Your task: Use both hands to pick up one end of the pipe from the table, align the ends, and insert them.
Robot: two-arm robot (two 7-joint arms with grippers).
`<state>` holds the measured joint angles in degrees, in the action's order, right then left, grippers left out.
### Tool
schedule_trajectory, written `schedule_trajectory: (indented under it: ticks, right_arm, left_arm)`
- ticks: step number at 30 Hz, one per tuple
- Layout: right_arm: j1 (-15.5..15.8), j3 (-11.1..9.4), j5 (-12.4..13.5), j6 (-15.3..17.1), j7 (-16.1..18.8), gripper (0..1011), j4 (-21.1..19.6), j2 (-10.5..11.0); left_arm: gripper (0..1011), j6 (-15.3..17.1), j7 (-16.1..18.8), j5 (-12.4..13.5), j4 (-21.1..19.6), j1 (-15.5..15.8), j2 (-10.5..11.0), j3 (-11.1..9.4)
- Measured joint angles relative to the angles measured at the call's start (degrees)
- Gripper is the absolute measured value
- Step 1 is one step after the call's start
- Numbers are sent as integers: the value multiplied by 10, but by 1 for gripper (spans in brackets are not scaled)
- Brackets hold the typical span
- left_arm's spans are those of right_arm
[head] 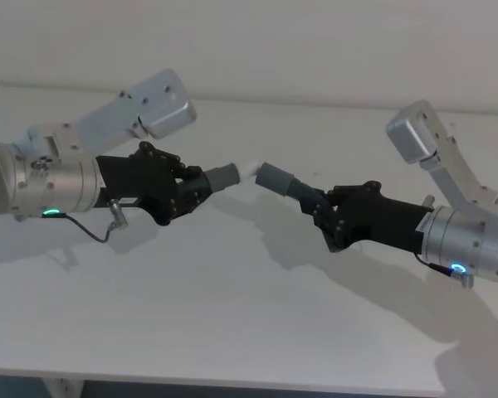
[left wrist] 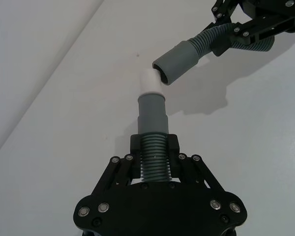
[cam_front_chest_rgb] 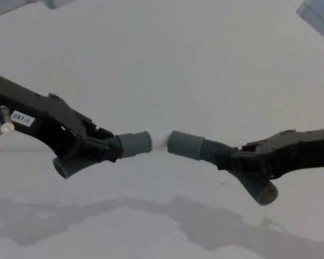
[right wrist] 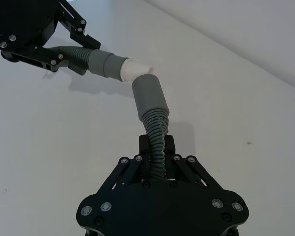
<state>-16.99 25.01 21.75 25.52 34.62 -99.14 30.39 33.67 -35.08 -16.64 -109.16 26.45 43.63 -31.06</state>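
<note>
**Hose pieces held end to end above table, not yet joined**

The left gripper is extended from the left side, and its fingers are pinched on the ribbed middle of the left hose piece. A white label is carried on this gripper. The right gripper is extended from the right side, with its fingers pinched on the ribs of the right hose piece. Both pieces are held clear of the table, with shadows cast beneath. The white tip of the left piece is placed at the mouth of the grey cuff of the right piece, not inserted. Whether they touch or are a hair apart cannot be told. In the wrist views the two ends are seen meeting at an angle; in the chest view they appear nearly in line
</note>
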Motion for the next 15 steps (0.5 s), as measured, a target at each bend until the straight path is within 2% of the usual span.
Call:
schedule_trajectory:
  ticks: [15]
  right_arm:
    - [-6,7,7,-8,1,156,7,1]
  left_arm:
    - [305,-1,-4,-12,1,4,1,-8]
